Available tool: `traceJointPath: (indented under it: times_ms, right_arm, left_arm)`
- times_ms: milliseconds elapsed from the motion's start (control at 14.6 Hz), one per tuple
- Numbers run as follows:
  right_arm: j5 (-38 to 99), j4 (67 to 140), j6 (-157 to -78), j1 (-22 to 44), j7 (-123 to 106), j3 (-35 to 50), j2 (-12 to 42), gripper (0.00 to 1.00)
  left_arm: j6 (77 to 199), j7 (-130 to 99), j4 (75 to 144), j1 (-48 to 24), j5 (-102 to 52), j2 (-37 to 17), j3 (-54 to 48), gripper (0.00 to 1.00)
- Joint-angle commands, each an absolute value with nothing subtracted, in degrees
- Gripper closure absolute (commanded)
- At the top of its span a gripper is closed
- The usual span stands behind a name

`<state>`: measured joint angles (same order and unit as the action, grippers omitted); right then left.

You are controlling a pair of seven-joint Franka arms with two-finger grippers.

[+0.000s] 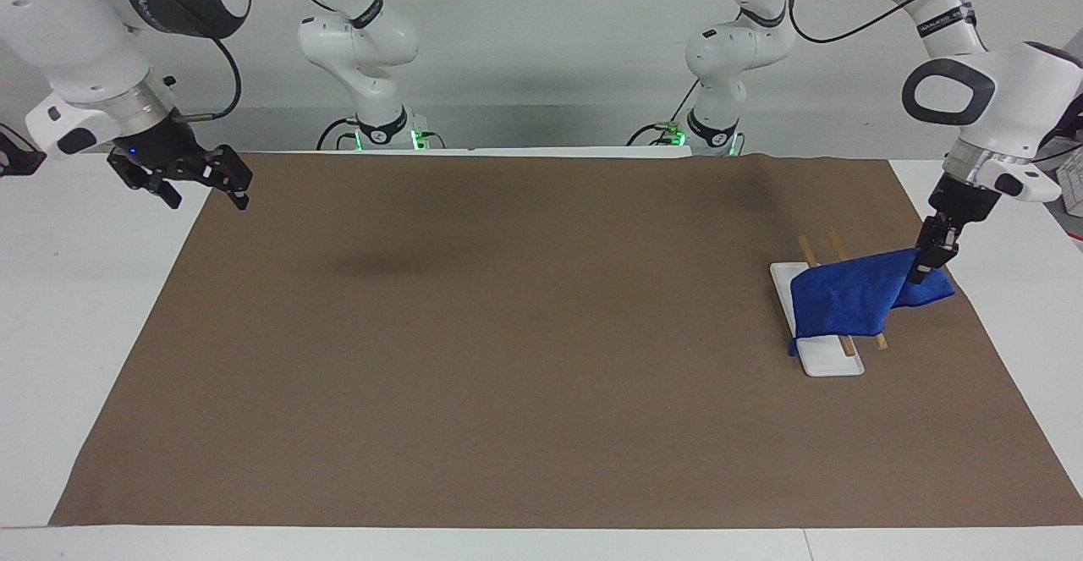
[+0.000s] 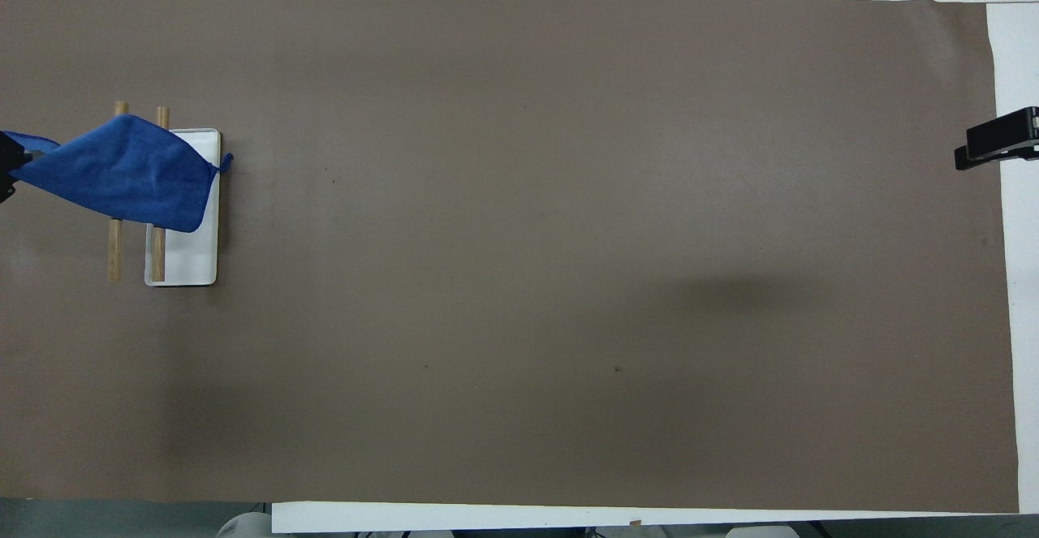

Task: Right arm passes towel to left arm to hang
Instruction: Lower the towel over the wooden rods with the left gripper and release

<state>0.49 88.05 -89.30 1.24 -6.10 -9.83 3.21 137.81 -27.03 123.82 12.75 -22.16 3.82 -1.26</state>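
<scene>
The blue towel [image 1: 846, 299] lies draped across the two wooden rails [image 1: 808, 250] of a small rack with a white base [image 1: 827, 363], at the left arm's end of the table. One corner is raised and held in my left gripper [image 1: 922, 269], which is shut on it just beside the rack. In the overhead view the towel [image 2: 122, 173] covers the middle of the rails [image 2: 114, 250], and only the left gripper's tip [image 2: 5, 166] shows at the edge. My right gripper [image 1: 206, 191] is open and empty, in the air over the mat's edge at the right arm's end, also in the overhead view [image 2: 994, 140].
A large brown mat [image 1: 508, 332] covers most of the white table [image 1: 68, 307]. The rack's white base [image 2: 191, 258] stands on the mat. The towel's corner loop [image 2: 225, 162] hangs at the base's edge.
</scene>
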Motion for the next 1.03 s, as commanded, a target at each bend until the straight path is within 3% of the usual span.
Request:
traceJointPath:
  times_ms: [0, 69, 137, 206, 274, 549, 823, 960]
  right_arm:
    - [-0.4, 90.2, -90.9, 1.1, -7.2, -9.6, 1.7, 0.00]
    - [-0.4, 90.3, -90.9, 1.1, -7.1, -9.6, 1.7, 0.00]
    - [-0.4, 90.3, -90.9, 1.1, -7.1, -9.6, 1.7, 0.00]
    - [-0.4, 90.3, -90.9, 1.1, -7.1, -9.6, 1.7, 0.00]
    - [-0.4, 90.3, -90.9, 1.1, -7.0, -9.6, 1.7, 0.00]
    - [-0.4, 90.9, -90.7, 1.1, -7.0, -9.5, 1.3, 0.00]
    - [-0.4, 91.0, -90.4, 1.0, -7.2, -9.6, 1.2, 0.00]
    - [-0.4, 92.1, -90.3, 1.0, -7.1, -9.6, 0.8, 0.00]
  left_arm:
    - [139.7, -26.3, 127.6, 13.4, -21.5, 5.3, -1.5, 0.98]
    - [139.6, -26.1, 127.7, 13.4, -21.5, 5.3, -1.5, 0.92]
    - [139.6, -26.1, 127.6, 13.5, -21.5, 5.3, -1.5, 0.67]
    - [139.2, -26.2, 127.5, 13.7, -21.5, 5.3, -1.5, 0.31]
    - [139.0, -26.2, 127.1, 14.0, -21.5, 5.2, -1.5, 0.01]
    - [135.0, -26.2, 119.2, 14.4, -21.5, 2.6, -1.4, 0.00]
    - [117.4, -26.5, 103.9, 13.9, -11.1, -1.7, -1.4, 0.00]
    - [112.2, -26.2, 100.0, 12.3, -6.2, -1.8, -1.8, 0.00]
